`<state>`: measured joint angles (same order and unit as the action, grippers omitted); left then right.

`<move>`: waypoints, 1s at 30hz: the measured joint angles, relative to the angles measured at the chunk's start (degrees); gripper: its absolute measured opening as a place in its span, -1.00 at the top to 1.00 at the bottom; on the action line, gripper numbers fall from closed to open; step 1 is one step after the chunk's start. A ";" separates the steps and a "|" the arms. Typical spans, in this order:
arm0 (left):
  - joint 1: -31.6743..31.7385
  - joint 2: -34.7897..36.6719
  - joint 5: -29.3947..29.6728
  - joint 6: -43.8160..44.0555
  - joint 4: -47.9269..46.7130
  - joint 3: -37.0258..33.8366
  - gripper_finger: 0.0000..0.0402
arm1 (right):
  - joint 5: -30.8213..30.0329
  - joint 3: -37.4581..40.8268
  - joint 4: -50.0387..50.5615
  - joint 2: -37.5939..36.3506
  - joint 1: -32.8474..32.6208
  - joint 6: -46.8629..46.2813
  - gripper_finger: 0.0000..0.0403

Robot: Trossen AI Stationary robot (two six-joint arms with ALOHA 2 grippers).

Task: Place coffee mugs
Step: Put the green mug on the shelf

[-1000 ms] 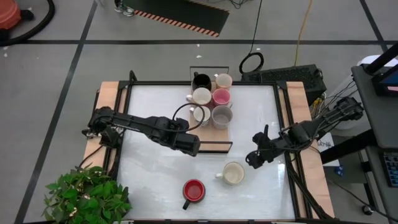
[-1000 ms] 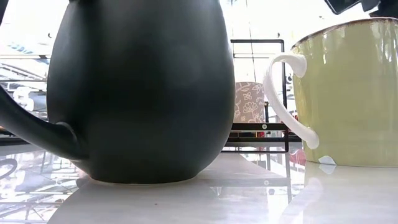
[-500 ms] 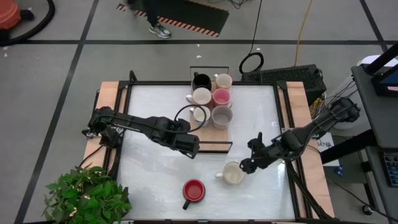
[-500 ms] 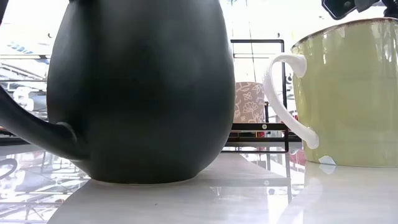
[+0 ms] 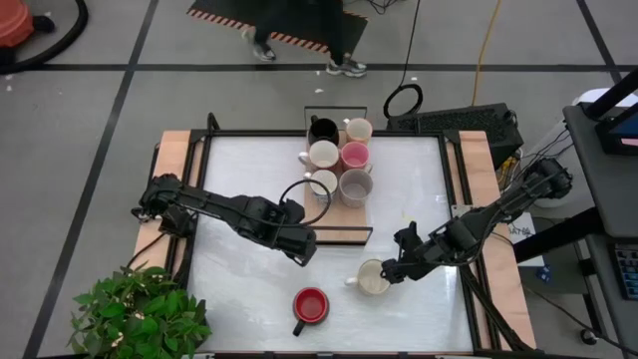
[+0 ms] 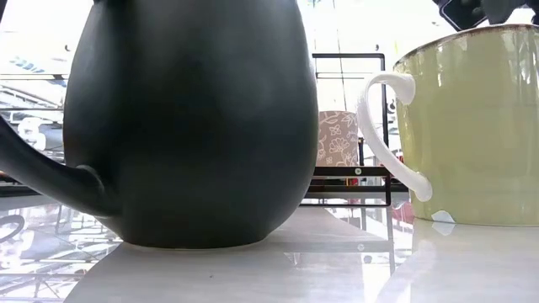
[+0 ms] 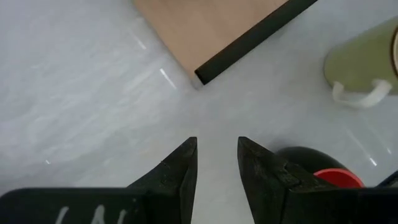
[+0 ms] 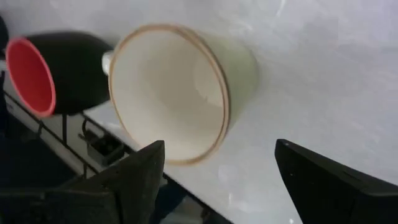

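A cream mug (image 5: pixel 372 278) stands upright on the white table, its handle toward the left. My right gripper (image 5: pixel 391 269) hovers just to its right, open wide; in the right wrist view the mug (image 8: pixel 180 93) lies ahead of the fingers and nothing is between them. A black mug with a red inside (image 5: pixel 311 305) stands nearer the front edge. Several more mugs (image 5: pixel 339 158) stand on the wooden tray (image 5: pixel 344 217). My left gripper (image 5: pixel 304 249) hangs over bare table by the tray's near left corner, open by a narrow gap (image 7: pixel 217 149) and holding nothing.
The low view is filled by the black mug (image 6: pixel 194 118) and the cream mug (image 6: pixel 472 126). A potted plant (image 5: pixel 140 317) sits at the near left corner. A person walks past beyond the far edge (image 5: pixel 299 30). Bare table lies left of the tray.
My right gripper has gone down and toward the table's near left, from open table up to the cream mug's right side. The mugs have stayed where they were. A person has walked into view beyond the far edge.
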<state>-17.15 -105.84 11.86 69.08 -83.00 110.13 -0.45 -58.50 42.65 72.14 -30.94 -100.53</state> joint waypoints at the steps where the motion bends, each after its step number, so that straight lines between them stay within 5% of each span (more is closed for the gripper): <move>1: 0.01 0.00 0.01 -0.26 0.00 -0.01 0.41 | -0.93 0.00 0.07 0.27 -0.02 -0.42 -0.48; 17: 0.07 0.00 0.04 0.50 0.04 -0.02 0.41 | 0.60 -0.04 2.88 8.35 0.16 5.62 -0.32; 22: 0.07 0.00 0.04 0.51 0.04 -0.02 0.41 | 0.72 -0.02 3.05 9.31 0.85 9.37 0.04; 30: 0.07 0.00 0.07 1.58 0.05 -0.02 0.41 | 0.81 0.05 3.95 8.90 0.97 14.36 0.88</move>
<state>-17.08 -105.84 11.92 70.66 -82.95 110.10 0.36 -58.46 46.60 81.04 -29.97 -86.18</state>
